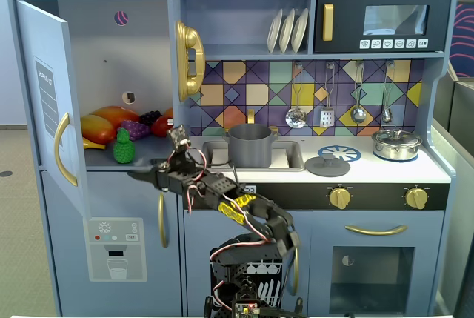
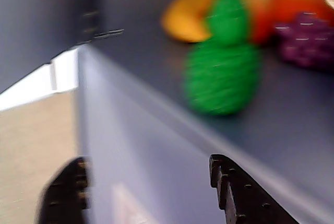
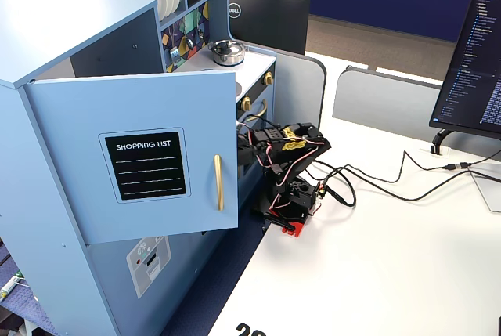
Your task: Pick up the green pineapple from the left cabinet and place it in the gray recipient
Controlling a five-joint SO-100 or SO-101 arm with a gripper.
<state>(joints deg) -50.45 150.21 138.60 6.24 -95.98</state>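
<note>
This is looking like an office or lab corner, with a child's play kitchen standing in it as a prop. A white desk [image 3: 376, 273] is carrying a small robot arm [image 3: 286, 164] and trailing black cables [image 3: 391, 183]. A computer monitor [image 3: 473, 62] is showing lines of text at the right edge, and another dark monitor [image 3: 270, 19] is sitting behind gray partition panels [image 3: 391, 101]. The toy kitchen [image 1: 311, 184] itself is showing painted tiles, hanging utensils [image 1: 341, 99], knobs and a mock microwave [image 1: 381, 21].
</note>
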